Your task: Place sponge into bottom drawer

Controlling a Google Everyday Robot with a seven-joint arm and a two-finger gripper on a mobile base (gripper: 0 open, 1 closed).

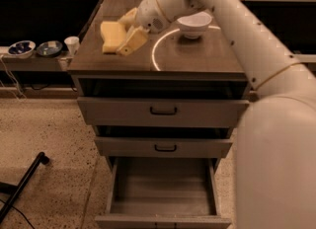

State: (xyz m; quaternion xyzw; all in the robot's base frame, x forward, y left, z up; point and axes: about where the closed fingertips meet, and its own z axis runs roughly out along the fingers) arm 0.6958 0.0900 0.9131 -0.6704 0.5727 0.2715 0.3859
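I am holding the tool [123, 35], closed, at the sponge [109, 36] near the bench's [197, 55] edge, where a shallow pinch is risking a drop.

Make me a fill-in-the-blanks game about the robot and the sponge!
1. The sponge lies on top of the ____.
2. The tool is at the sponge, left of the white ____ in the picture.
3. The bottom drawer is pulled ____.
Missing words: cabinet; bowl; open.
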